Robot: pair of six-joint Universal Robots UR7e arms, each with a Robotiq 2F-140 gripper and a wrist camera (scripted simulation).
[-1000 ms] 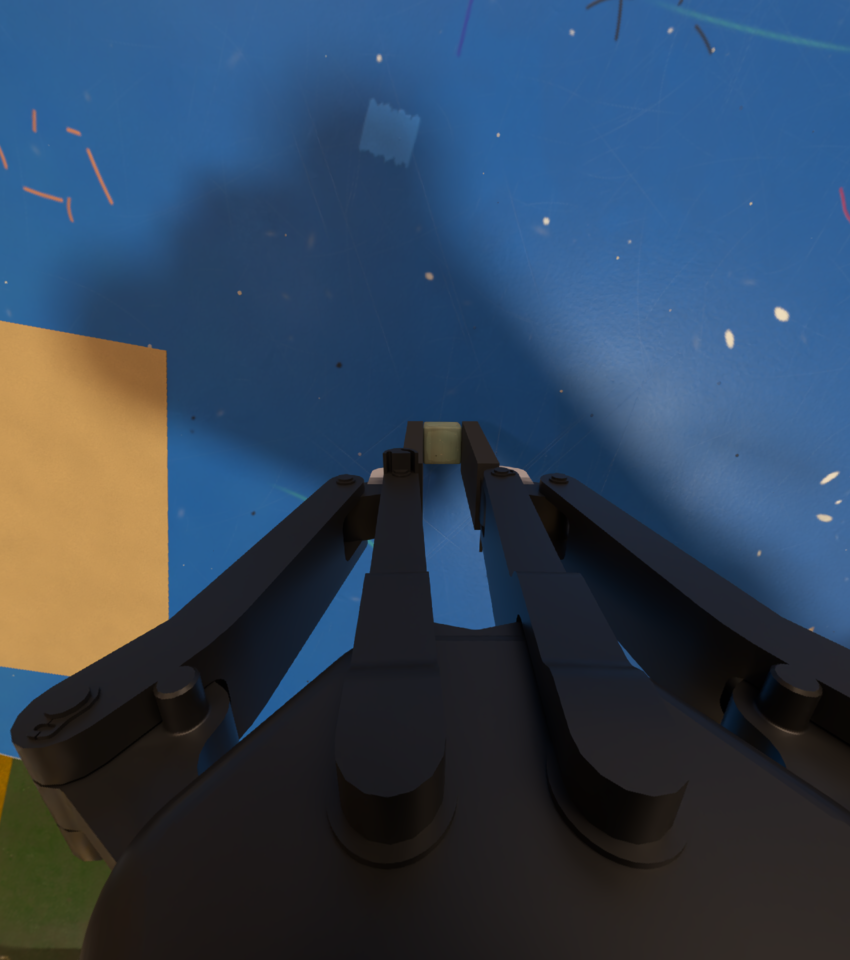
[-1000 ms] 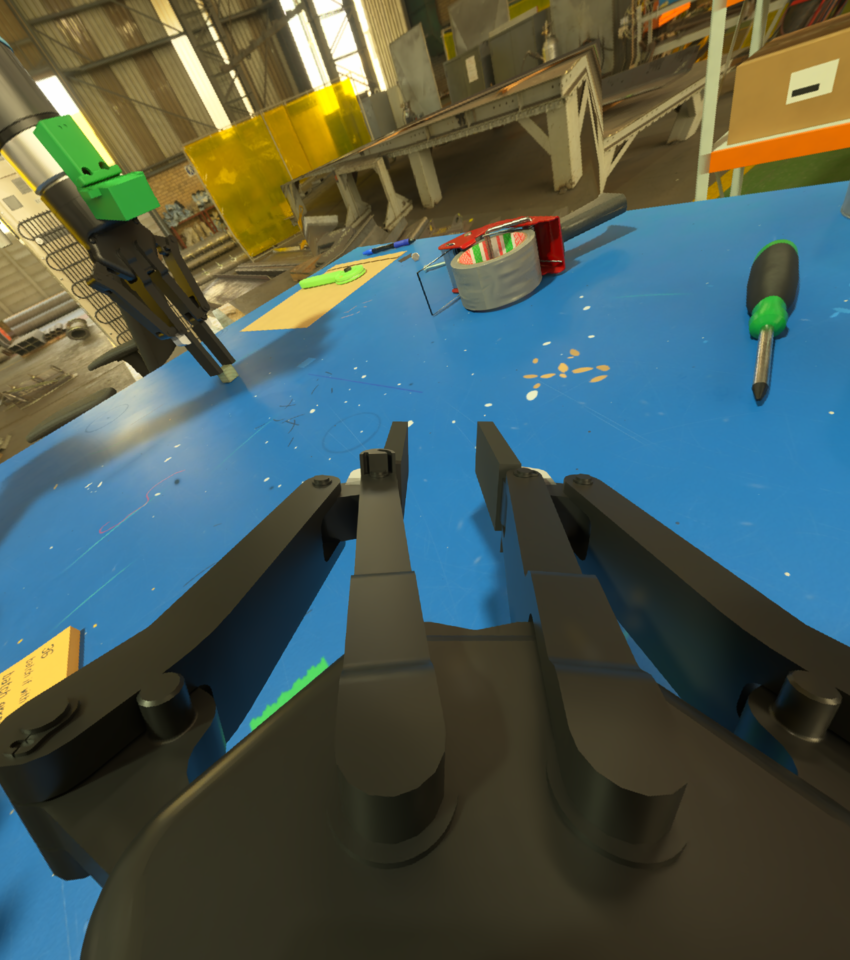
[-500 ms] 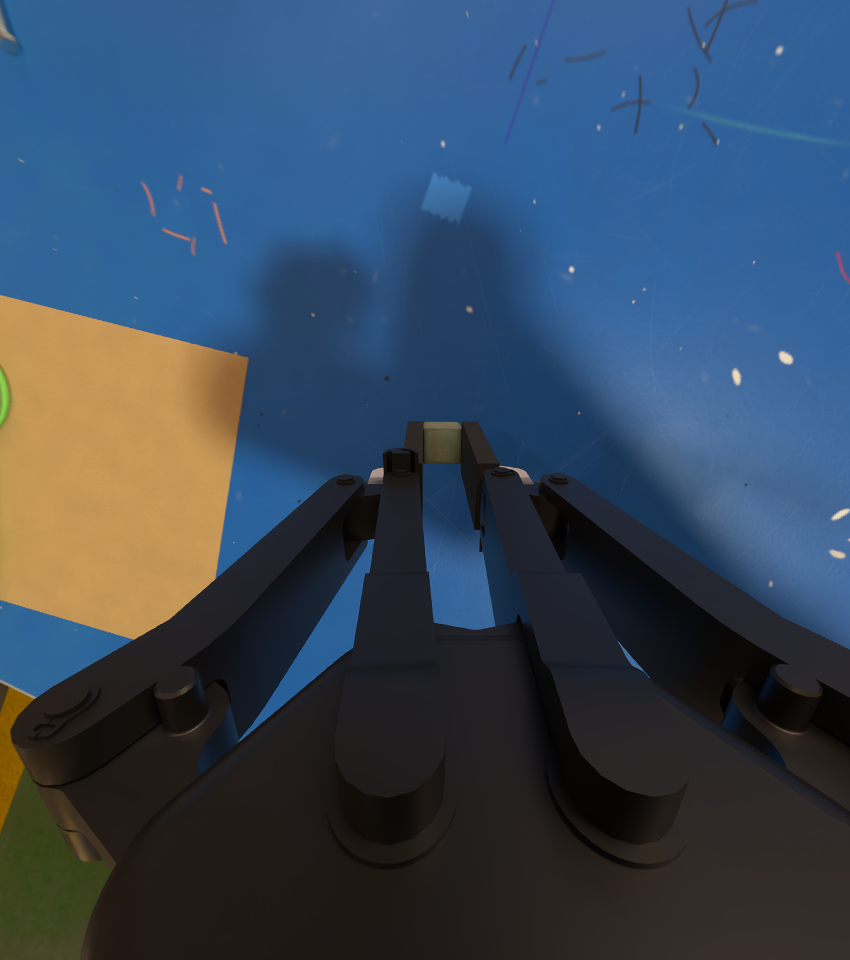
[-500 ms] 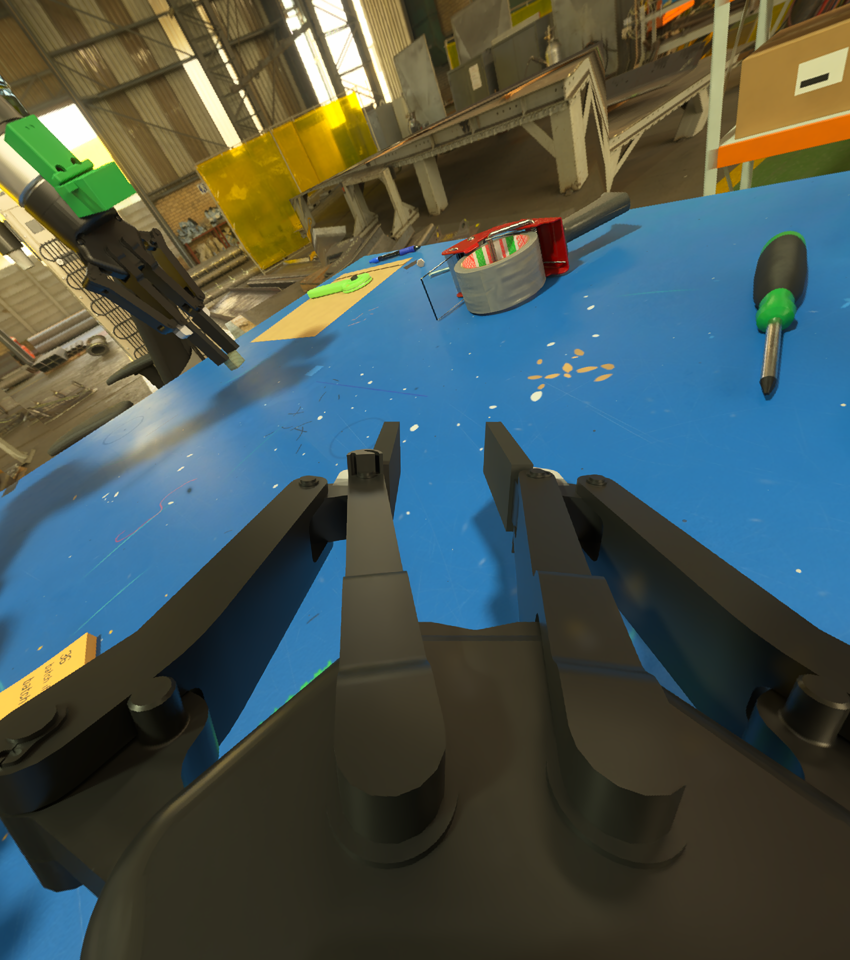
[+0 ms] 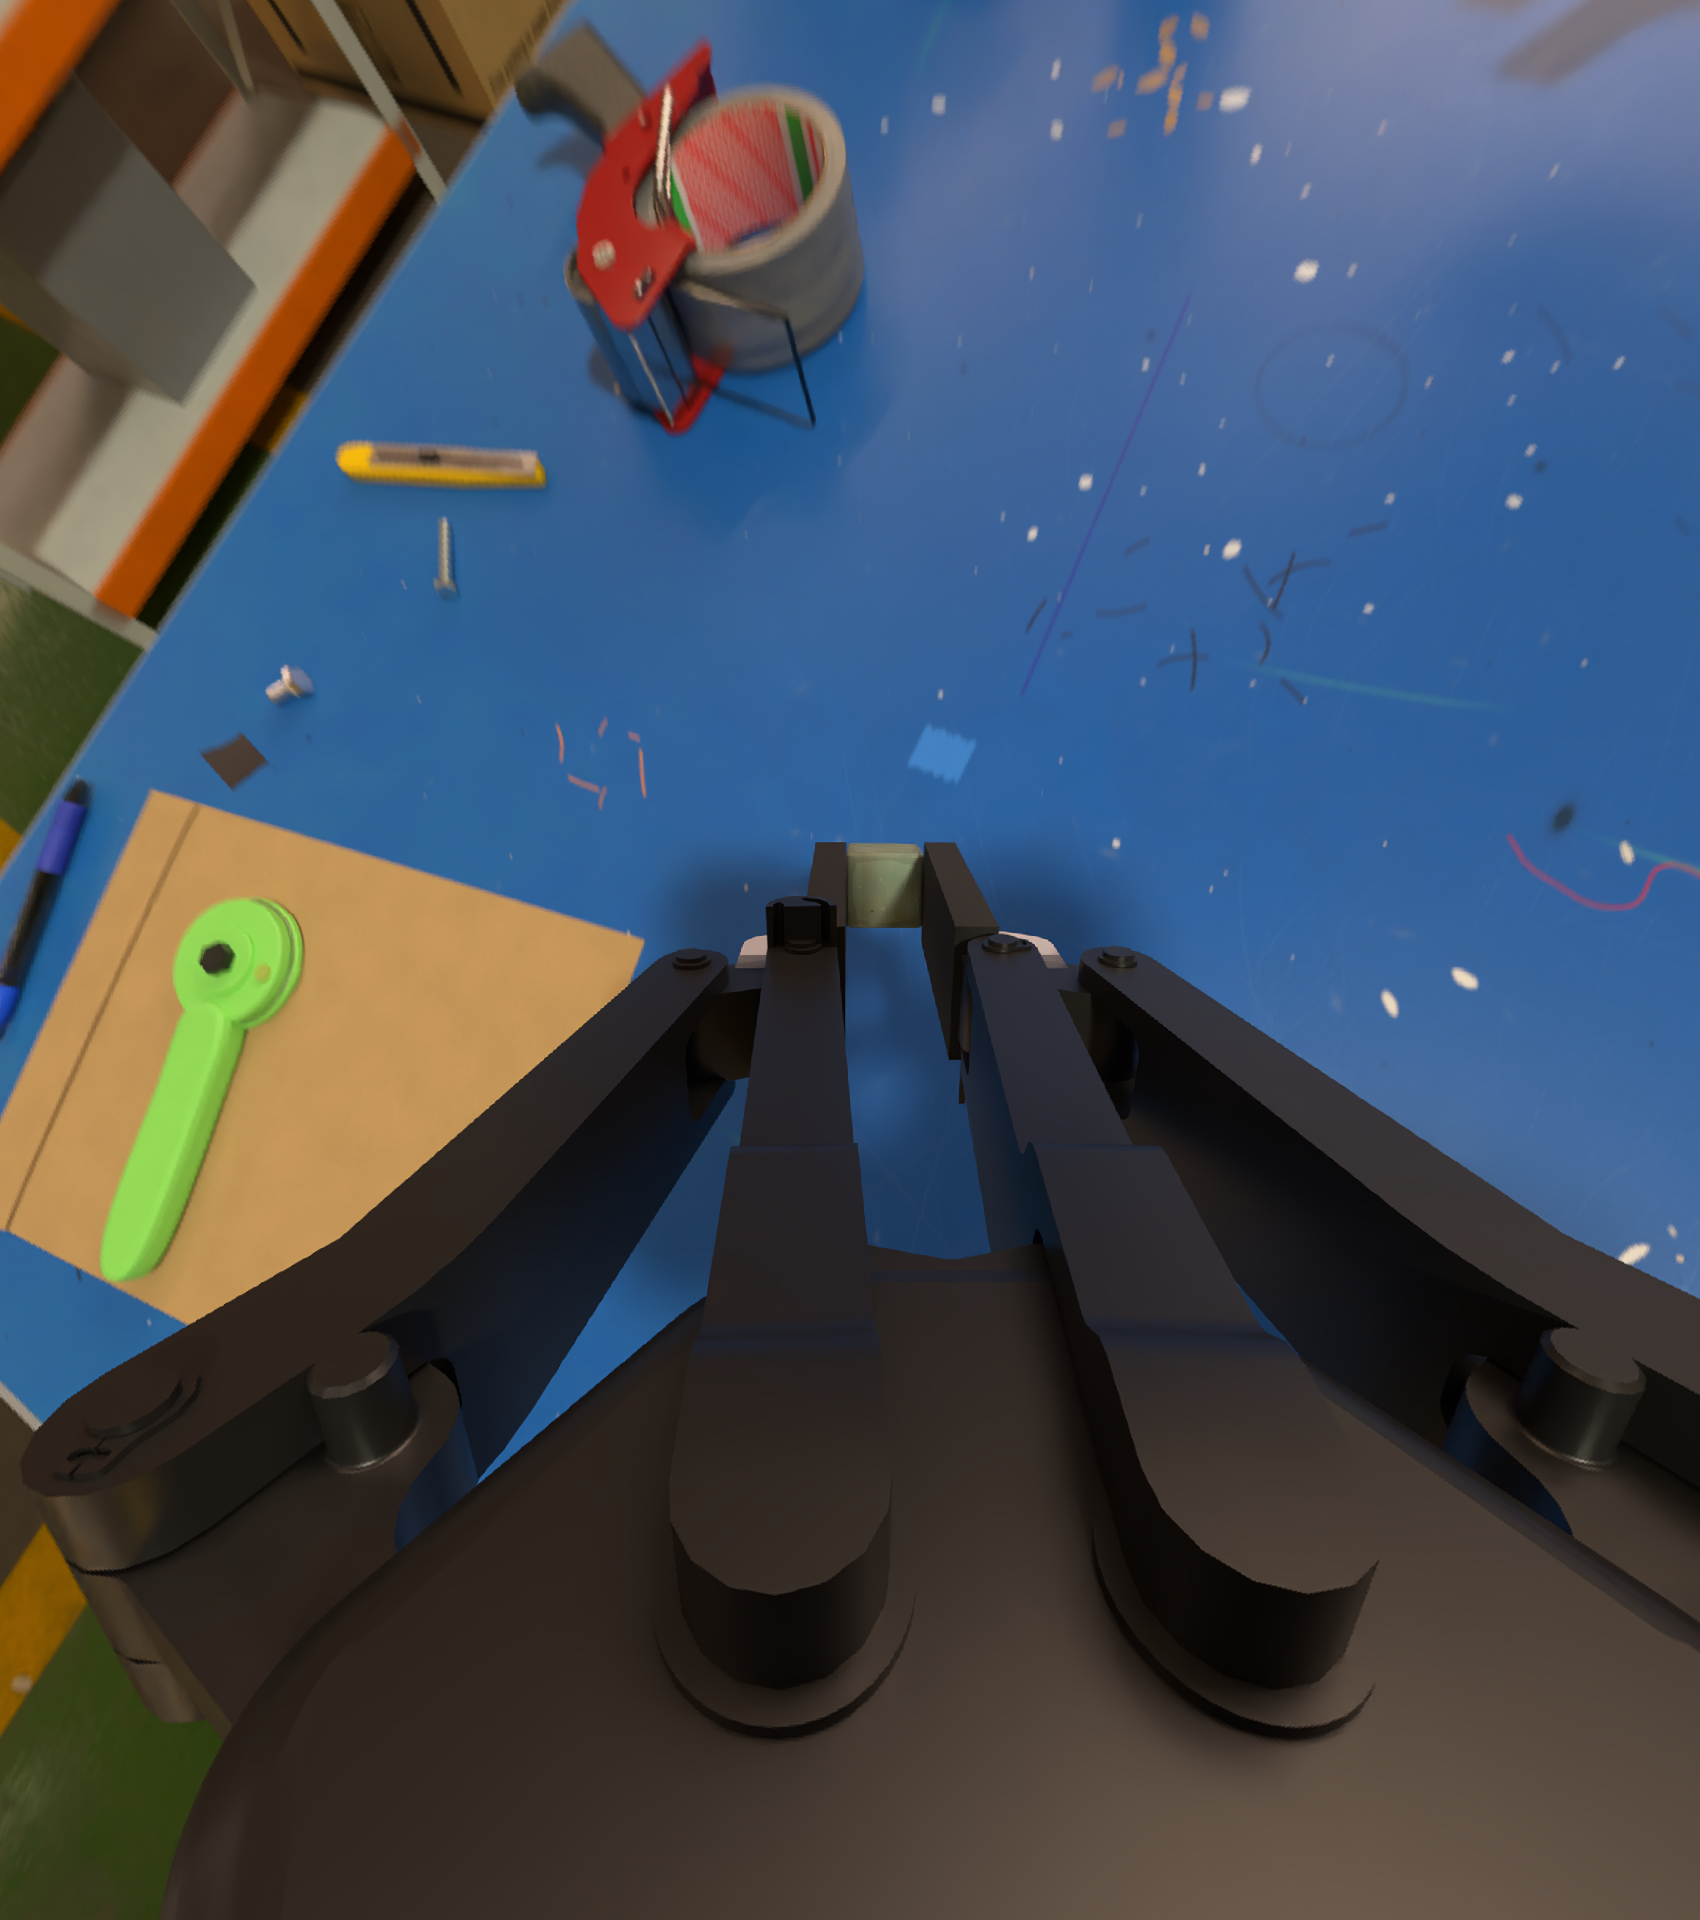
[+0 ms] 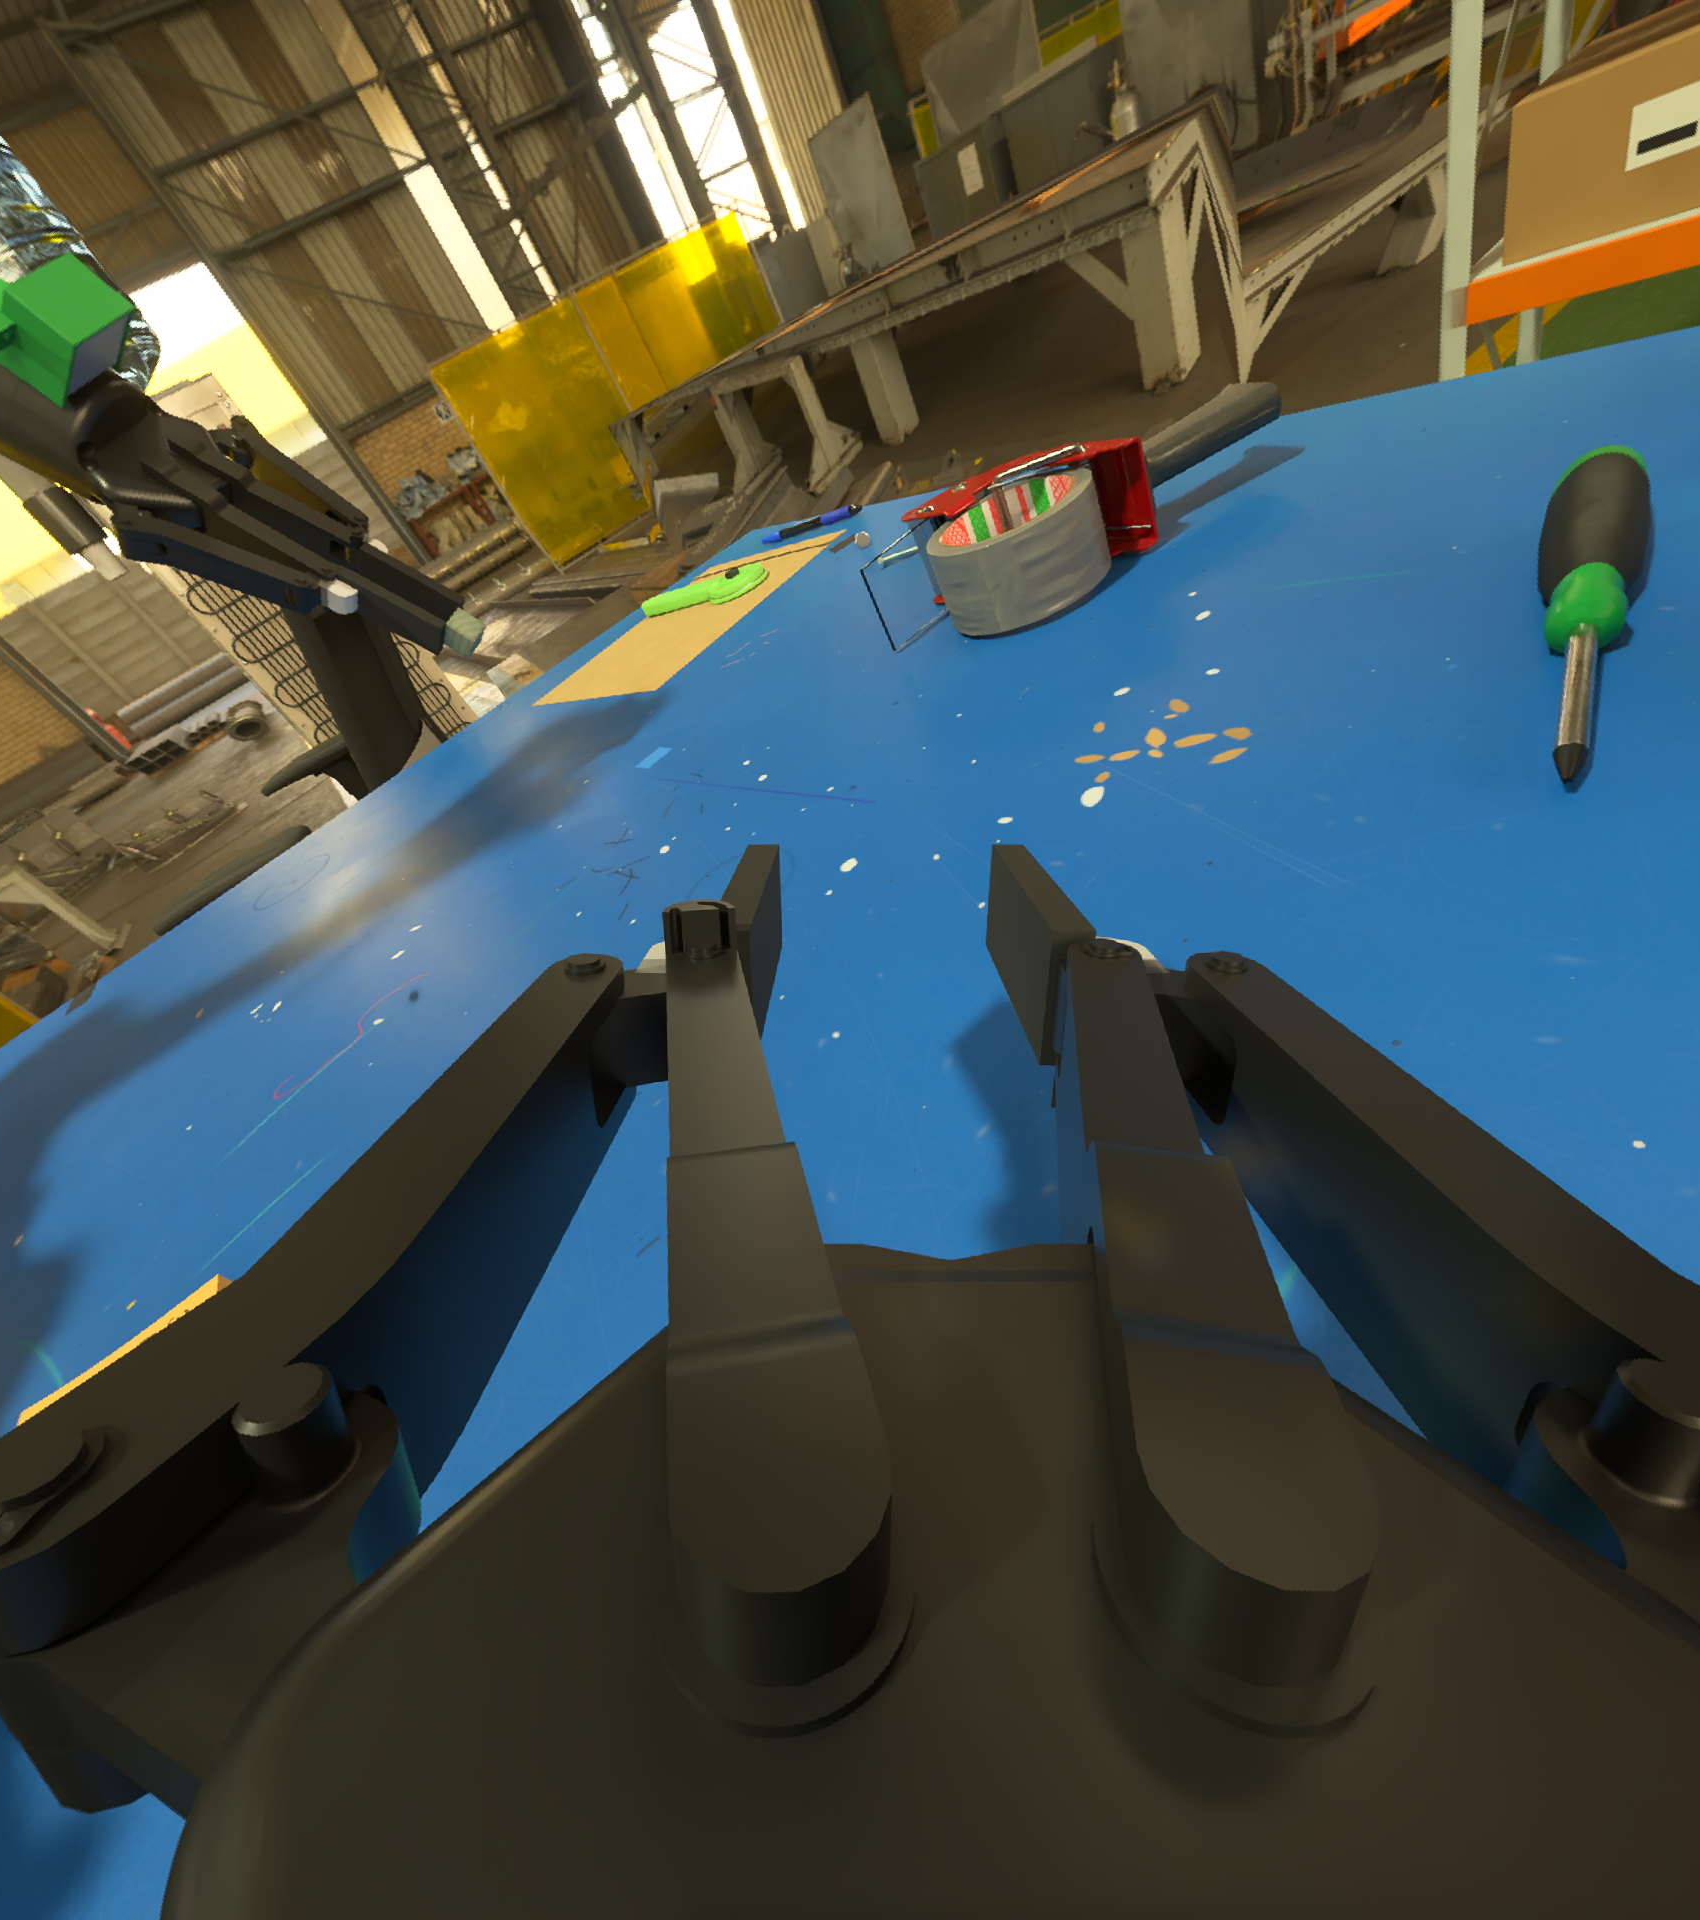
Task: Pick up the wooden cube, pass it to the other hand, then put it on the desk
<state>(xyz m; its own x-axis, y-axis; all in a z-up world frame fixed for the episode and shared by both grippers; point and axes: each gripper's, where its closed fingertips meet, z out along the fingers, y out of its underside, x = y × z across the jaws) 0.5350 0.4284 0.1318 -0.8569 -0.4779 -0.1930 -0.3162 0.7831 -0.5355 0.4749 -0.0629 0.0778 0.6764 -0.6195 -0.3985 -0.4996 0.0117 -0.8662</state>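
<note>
The small pale wooden cube [image 5: 882, 883] is pinched between the fingertips of my left gripper [image 5: 884, 878], which holds it well above the blue desk [image 5: 1241, 831]. In the right wrist view the left gripper [image 6: 456, 627] shows at the upper left, tilted, with the cube [image 6: 464, 629] at its tip, above the desk's far left edge. My right gripper [image 6: 884, 883] is open and empty, low over the middle of the desk [image 6: 1241, 935], far from the cube.
A tape dispenser with a grey roll [image 5: 721, 239] [image 6: 1028, 551], a yellow utility knife [image 5: 441, 464], a screw [image 5: 444, 556], a blue pen [image 5: 35, 914], and a green tool [image 5: 202, 1070] on brown card [image 5: 389, 1039] lie near the desk's edge. A green-handled screwdriver [image 6: 1589, 603] lies at the right.
My left gripper has risen and tilted with the cube, bringing the card, tool and tape dispenser into view. My right gripper has opened wider and shifted slightly.
</note>
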